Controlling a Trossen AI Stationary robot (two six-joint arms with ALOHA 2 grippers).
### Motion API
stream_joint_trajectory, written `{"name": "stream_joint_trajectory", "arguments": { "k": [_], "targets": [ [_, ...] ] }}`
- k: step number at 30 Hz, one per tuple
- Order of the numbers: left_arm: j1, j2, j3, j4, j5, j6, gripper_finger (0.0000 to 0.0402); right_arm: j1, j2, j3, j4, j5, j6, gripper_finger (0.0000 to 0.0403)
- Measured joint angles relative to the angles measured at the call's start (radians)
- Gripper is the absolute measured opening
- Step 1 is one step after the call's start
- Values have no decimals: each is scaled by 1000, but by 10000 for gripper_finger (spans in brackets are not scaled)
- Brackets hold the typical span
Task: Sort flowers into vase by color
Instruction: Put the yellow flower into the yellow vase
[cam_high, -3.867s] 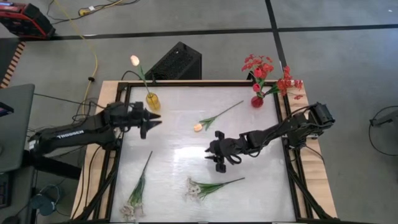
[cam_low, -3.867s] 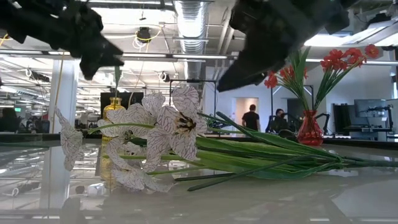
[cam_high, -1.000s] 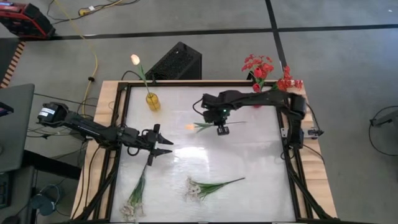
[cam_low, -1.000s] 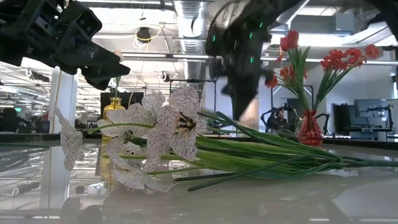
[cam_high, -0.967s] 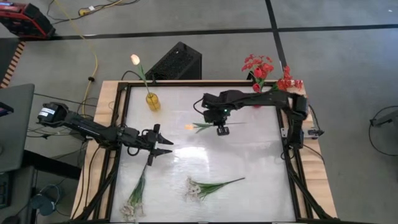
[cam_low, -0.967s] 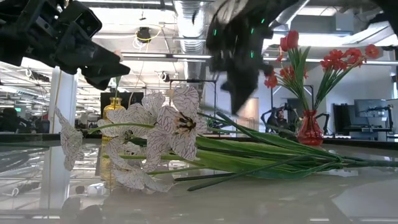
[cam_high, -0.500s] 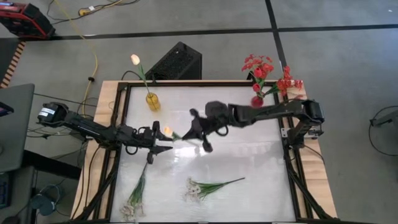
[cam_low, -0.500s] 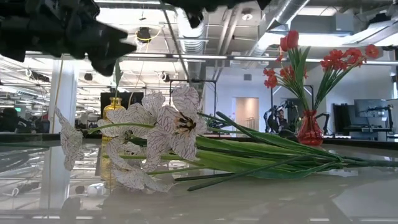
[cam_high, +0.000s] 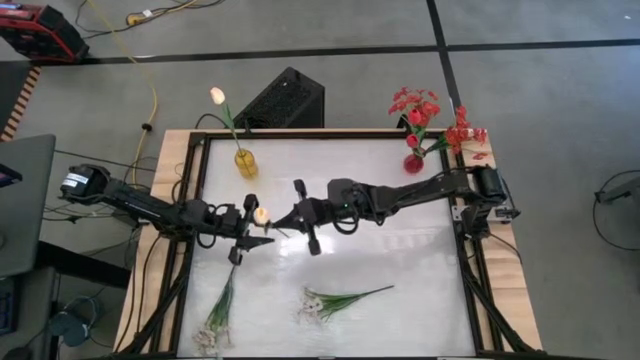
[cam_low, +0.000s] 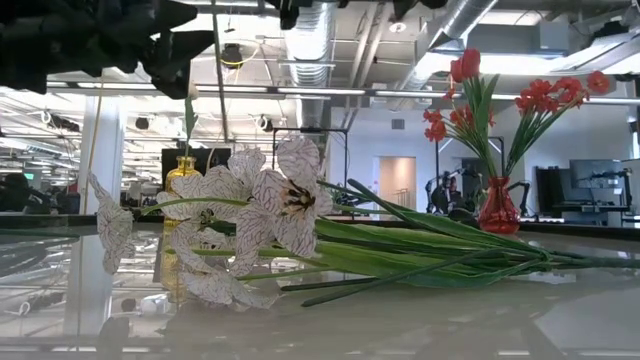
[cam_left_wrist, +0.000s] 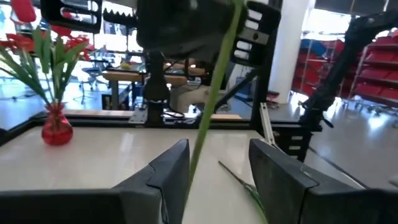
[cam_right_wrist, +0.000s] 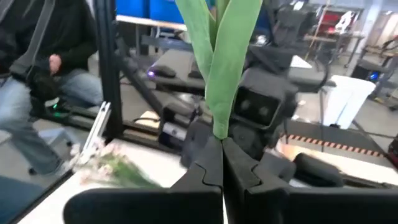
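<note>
1. High view: a cream tulip bud on a thin green stalk hangs over the left-centre of the white table, pinched by the right gripper, whose fingers are clenched tight on the stalk just below two long green leaves.
2. Its bud lies just beside the left gripper; that claw's fingers stand spread, with the stalk running between them, and I cannot tell whether they touch it.
3. Near the table's front edge lie two sprays of white blossoms, one at the left corner and one nearer the middle.
4. At the back left stands a yellow glass vase with one cream tulip.
5. At the back right stands a red vase holding red blossoms.
6. Right wrist view shows a seated person beyond the table.
</note>
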Motion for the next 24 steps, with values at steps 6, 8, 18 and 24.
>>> {"name": "stream_joint_trajectory", "arguments": {
  "k": [6,8,18,24],
  "targets": [
    [1,0,0,53,-1,44,156,-9,0,1,36,16,26,18],
    [1,0,3,65,-1,46,155,-10,-1,1,39,17,26,18],
    [5,0,64,21,-10,82,155,-19,-1,1,50,21,82,19],
    [5,0,105,-59,-18,90,148,-19,-1,1,45,21,92,19]
  ]
}}
